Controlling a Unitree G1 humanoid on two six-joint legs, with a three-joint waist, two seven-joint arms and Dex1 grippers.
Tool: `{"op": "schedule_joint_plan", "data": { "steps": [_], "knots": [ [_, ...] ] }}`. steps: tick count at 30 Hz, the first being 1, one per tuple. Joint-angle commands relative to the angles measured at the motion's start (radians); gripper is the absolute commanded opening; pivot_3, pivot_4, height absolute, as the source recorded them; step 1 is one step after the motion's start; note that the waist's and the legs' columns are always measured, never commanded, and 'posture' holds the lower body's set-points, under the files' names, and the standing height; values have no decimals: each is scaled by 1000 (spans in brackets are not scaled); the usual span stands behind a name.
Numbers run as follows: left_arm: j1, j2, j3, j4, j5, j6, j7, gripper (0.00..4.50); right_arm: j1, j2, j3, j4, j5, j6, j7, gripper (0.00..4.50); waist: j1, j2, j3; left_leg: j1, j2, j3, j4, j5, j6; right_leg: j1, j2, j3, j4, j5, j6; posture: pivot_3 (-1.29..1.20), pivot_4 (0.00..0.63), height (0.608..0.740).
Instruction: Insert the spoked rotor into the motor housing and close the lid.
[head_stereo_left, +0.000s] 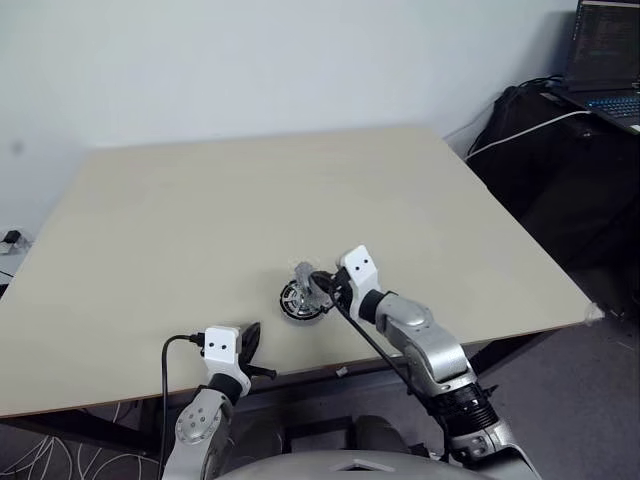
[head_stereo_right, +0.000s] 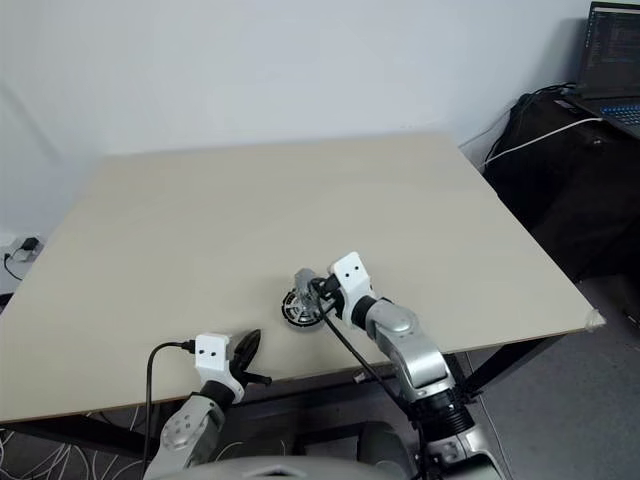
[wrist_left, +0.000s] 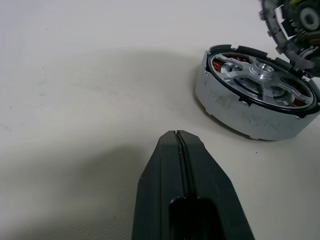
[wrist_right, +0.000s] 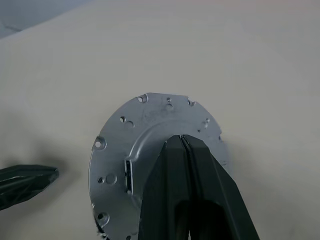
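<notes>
- Left gripper: jaws fully closed, empty, on table near its front edge, short of motor housing.
- Housing on table w/ spoked rotor seated inside, copper windings showing.
- Right gripper: jaws pinched on lid, tilted just above housing.

- No readable text anywhere: the laptop screen at the far right shows lines of writing, all too small to read.

The right end effector holds the lid tilted over the spoked rotor.
</notes>
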Motion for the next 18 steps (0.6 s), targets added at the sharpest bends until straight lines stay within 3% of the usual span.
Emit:
{"op": "schedule_joint_plan", "data": {
  "steps": [1,12,18],
  "knots": [
    [-7,-2,0,-50,-13,-5,-4,0,-35,20,40,57,-23,-20,15,39,-2,0,0,0,0,0,0,0,0,0,0,0,0,0,0,0,0,740],
    [1,-1,7,-53,-11,-10,-2,0,-69,70,79,212,-70,-66,22,39,-3,1,-1,2,0,0,0,0,0,1,0,0,1,0,0,0,0,740],
    [-6,1,15,-24,-12,-25,-10,0,-41,60,42,103,-33,-71,45,39,-2,1,-1,4,0,0,0,-1,-2,3,0,0,2,-1,-1,0,0,740]
  ]
}}
